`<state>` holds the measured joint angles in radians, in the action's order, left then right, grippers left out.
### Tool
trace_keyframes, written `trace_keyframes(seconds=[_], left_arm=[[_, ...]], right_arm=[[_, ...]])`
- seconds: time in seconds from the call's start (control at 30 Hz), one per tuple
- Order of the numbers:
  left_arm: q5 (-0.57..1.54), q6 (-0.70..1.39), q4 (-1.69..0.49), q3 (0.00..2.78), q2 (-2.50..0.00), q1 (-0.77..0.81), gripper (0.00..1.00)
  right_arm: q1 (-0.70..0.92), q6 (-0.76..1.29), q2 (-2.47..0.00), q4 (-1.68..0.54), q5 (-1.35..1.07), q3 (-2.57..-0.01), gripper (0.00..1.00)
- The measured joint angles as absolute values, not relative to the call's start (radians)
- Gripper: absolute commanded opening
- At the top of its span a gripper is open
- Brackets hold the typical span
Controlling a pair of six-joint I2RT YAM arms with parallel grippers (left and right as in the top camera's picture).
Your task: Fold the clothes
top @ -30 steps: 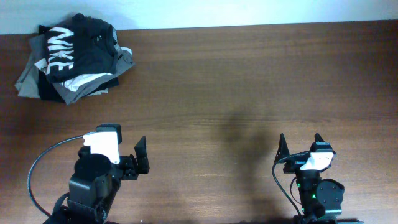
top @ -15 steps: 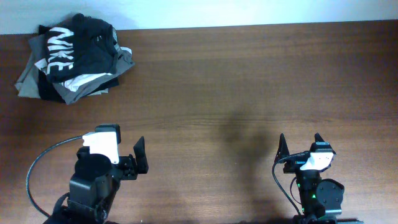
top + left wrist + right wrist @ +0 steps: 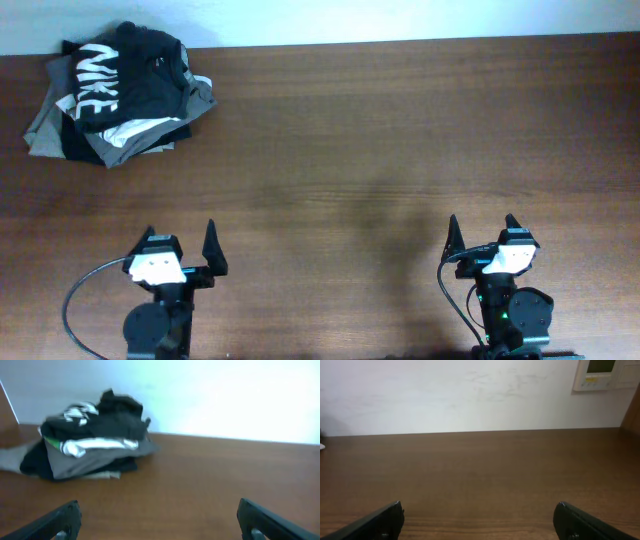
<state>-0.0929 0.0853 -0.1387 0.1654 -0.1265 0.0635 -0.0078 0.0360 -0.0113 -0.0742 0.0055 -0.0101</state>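
The left fingers (image 3: 212, 246) and the right fingers (image 3: 452, 240) stand spread and empty at the near edge of the table (image 3: 350, 120). They are well apart from the clothes (image 3: 115, 90), which are piled at its far-left corner. The middle apparently serves as folding space.

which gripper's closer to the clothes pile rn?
Left. The left gripper sits at the near edge, roughly in line with the clothes pile in the far-left corner. The right gripper is at the near edge too, but far across to the right.
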Motion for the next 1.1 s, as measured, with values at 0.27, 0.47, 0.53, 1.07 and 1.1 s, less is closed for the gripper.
trace_keyframes(seconds=[0.27,0.47,0.53,1.07,1.1], left_arm=[[-0.014,0.010,-0.066,0.023,-0.015,-0.002,0.99],[-0.010,-0.055,-0.082,0.017,-0.015,-0.002,0.99],[-0.010,-0.062,-0.082,0.017,-0.015,-0.002,0.99],[-0.010,-0.065,-0.082,0.017,-0.015,-0.002,0.99],[-0.010,-0.065,-0.082,0.017,-0.015,-0.002,0.99]], right_arm=[[-0.008,0.029,-0.011,-0.074,0.006,-0.010,0.99],[-0.008,0.029,-0.011,-0.074,0.006,-0.010,0.99],[-0.008,0.029,-0.011,-0.074,0.006,-0.010,0.99],[-0.008,0.029,-0.011,-0.075,0.006,-0.010,0.99],[-0.008,0.029,-0.011,-0.074,0.006,-0.010,0.99]])
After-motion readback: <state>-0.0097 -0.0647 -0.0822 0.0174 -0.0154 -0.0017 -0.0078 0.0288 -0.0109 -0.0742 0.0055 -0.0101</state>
